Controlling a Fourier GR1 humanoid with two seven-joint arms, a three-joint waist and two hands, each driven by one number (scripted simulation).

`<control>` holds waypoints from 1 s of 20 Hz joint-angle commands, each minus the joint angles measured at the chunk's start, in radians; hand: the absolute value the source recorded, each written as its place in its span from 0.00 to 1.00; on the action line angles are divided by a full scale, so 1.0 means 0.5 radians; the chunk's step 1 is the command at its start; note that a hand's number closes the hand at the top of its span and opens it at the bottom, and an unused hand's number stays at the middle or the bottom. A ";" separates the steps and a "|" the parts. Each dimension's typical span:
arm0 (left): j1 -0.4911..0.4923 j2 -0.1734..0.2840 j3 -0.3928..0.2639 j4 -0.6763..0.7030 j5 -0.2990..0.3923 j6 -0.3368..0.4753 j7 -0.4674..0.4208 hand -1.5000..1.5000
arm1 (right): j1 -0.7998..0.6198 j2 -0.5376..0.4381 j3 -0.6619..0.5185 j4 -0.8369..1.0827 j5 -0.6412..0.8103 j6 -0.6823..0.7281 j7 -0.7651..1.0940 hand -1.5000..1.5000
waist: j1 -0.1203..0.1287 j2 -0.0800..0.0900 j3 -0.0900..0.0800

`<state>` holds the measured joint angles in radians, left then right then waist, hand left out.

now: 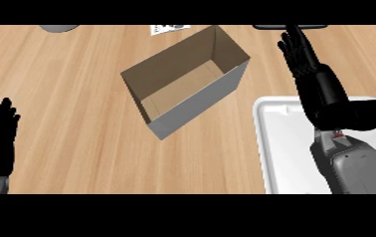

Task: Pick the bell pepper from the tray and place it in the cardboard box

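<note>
An open cardboard box stands on the wooden counter at the middle, and its inside shows nothing. A white tray lies at the lower right, partly covered by my right forearm. Only a sliver of the red bell pepper shows at my right wrist, over the tray. My right hand is stretched out beyond the tray's far edge, to the right of the box, open with straight fingers and holding nothing. At the left edge my left hand rests open, fingers up.
A grey round object sits at the top left edge. A white printed sheet lies behind the box. A dark flat object shows at the top right, just beyond my right fingertips.
</note>
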<state>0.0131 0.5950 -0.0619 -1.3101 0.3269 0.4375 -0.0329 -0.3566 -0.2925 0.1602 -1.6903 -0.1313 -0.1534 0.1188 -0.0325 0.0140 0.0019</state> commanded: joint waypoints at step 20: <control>-0.187 0.088 -0.208 0.061 -0.362 -0.127 0.048 0.50 | 1.115 -0.775 -0.881 1.134 0.205 0.580 -2.234 0.00 | 0.051 -0.023 0.001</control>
<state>-0.0708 0.6491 -0.1619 -1.2979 0.1669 0.3797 0.0044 0.1924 -0.6070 -0.2106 -1.2636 -0.0783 0.1214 -0.8248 -0.0274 0.0029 0.0044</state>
